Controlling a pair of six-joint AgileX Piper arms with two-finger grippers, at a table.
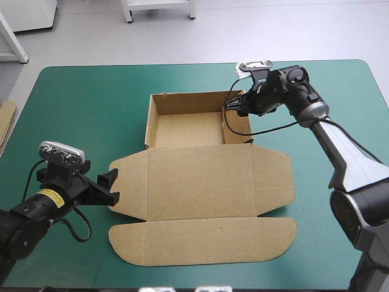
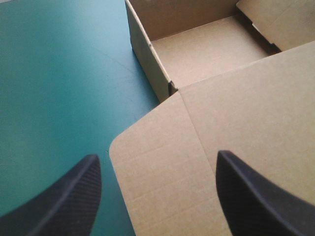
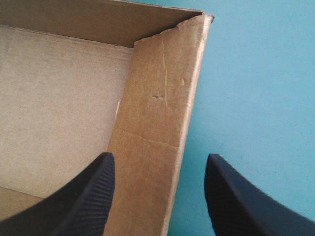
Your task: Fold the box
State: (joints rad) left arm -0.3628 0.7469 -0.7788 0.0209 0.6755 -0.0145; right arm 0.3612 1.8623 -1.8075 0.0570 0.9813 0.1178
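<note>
right gripper (image 3: pixel 158 156) straddles box (image 1: pixel 200 176) wall | tray formed, lid flat

Left arm (image 1: pixel 27 218): black housings, with a yellow label (image 1: pixel 51 196) bearing dark print at the wrist. Right arm (image 1: pixel 343 155): a silver-grey tapered link between rounded black joints, then a dark grey lower segment. Left gripper (image 2: pixel 156 155) and right gripper (image 3: pixel 160 156): broad black fingers (image 3: pixel 83 196), fin-curved, with finely ribbed surfaces.
</note>
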